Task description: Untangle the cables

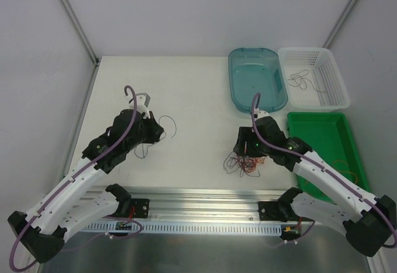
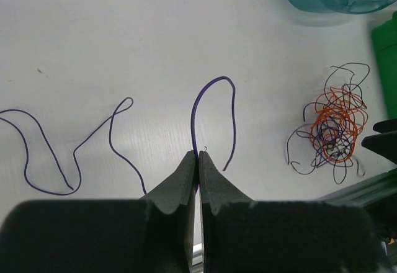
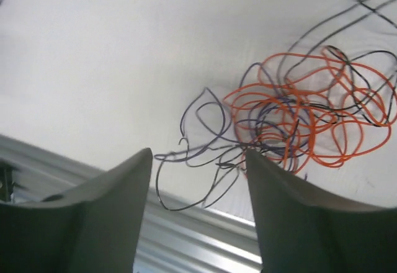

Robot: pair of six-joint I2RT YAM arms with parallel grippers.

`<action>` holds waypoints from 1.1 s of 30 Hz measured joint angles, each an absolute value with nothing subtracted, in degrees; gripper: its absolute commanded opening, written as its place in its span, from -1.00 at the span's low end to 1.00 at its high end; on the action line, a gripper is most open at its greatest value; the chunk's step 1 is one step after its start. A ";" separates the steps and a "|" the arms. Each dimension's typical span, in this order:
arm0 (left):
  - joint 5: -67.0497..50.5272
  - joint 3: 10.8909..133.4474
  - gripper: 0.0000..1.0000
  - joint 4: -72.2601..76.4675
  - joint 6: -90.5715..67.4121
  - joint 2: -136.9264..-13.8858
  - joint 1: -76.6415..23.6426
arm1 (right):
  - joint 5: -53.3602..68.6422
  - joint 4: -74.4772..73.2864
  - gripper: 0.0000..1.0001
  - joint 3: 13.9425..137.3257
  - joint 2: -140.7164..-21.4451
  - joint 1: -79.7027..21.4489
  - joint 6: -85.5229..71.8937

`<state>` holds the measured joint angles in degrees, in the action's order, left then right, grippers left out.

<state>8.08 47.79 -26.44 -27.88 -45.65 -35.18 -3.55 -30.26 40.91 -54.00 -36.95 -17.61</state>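
A tangle of thin orange, black and purple cables [image 1: 243, 162] lies on the white table near the front rail; it also shows in the right wrist view [image 3: 298, 115] and the left wrist view [image 2: 332, 129]. My right gripper [image 1: 245, 151] is open just above the tangle's near edge, its jaws [image 3: 198, 161] spread around dark loose strands. My left gripper [image 1: 159, 135] is shut [image 2: 198, 156] on a single purple cable [image 2: 214, 84] that loops up from the fingertips, away from the tangle. The rest of the same cable [image 2: 74, 155] lies to the left.
A teal bin [image 1: 257, 77] and a white basket [image 1: 313, 77] holding a dark wire stand at the back right. A green tray [image 1: 325, 143] with an orange wire lies at the right, under my right arm. An aluminium rail [image 1: 205, 214] runs along the front edge.
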 measured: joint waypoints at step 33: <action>19.29 28.36 0.98 -22.98 -43.22 -56.36 -16.38 | -1.83 -32.49 0.75 45.25 -44.25 -50.78 -10.50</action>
<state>19.29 28.36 -22.98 -43.22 -56.36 -16.38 -1.83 -32.49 45.25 -44.25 -50.78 -10.50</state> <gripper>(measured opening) 0.990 0.873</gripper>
